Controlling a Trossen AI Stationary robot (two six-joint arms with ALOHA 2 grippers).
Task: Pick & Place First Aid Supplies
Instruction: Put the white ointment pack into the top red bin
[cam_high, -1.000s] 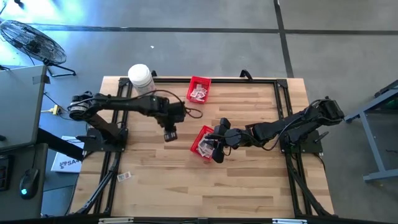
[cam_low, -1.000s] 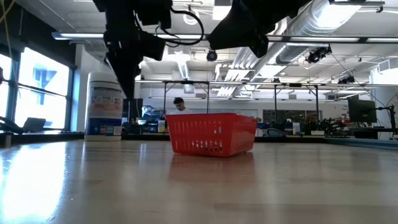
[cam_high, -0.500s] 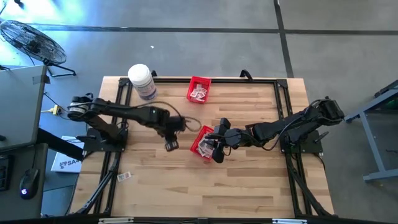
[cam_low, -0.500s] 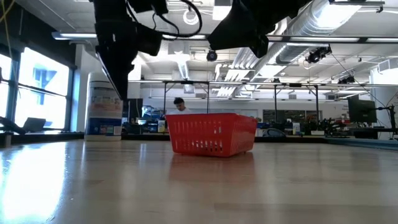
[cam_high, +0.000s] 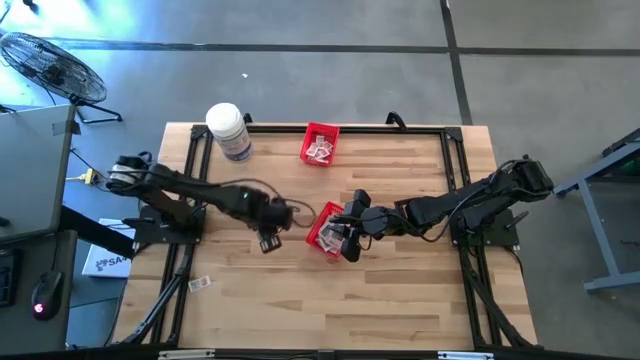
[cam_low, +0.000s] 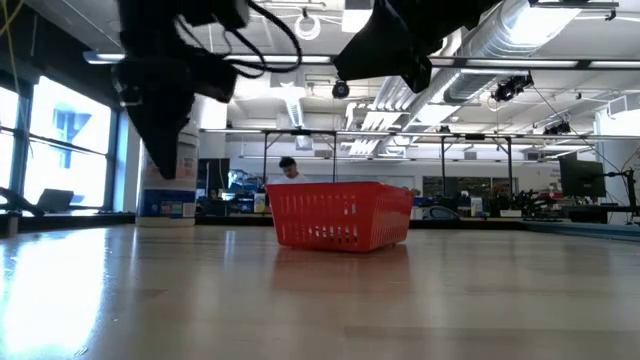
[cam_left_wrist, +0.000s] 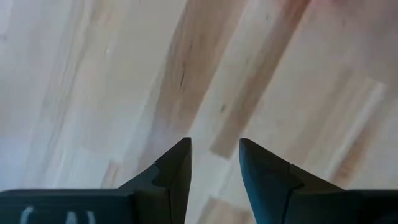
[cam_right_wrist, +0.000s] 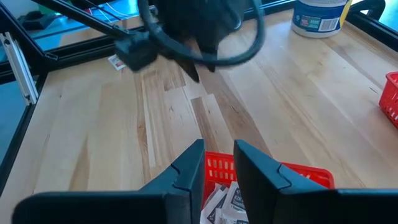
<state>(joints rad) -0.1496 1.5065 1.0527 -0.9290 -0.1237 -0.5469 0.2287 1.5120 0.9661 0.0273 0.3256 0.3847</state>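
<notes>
Overhead, the left gripper (cam_high: 268, 243) hangs above bare wood of the worktop (cam_high: 400, 290), its jaws apart with nothing between them; the left wrist view shows only plank grain past the two dark fingers (cam_left_wrist: 177, 168). Just beyond those jaws, toward the right arm, sits the near red basket (cam_high: 322, 228).

The right gripper (cam_high: 347, 243) hovers over that same basket, its jaws standing a little apart and clamped on nothing. Directly below and ahead of them, in the right wrist view, lie white-grey first aid packets (cam_right_wrist: 225, 200) inside the basket's red mesh wall (cam_right_wrist: 292, 174). Farther ahead of these jaws the left arm's dark body and cable show, and past it a big white jar (cam_right_wrist: 320, 17) stands upright near the worktop's corner.

A second red basket (cam_high: 320, 144) sits at the far edge, well apart from both sets of jaws, with more packets (cam_high: 319, 152) in it. One stray packet (cam_high: 199, 284) lies on the worktop, behind the left gripper. In the low view a person (cam_low: 290, 170) shows in the room behind a basket.
</notes>
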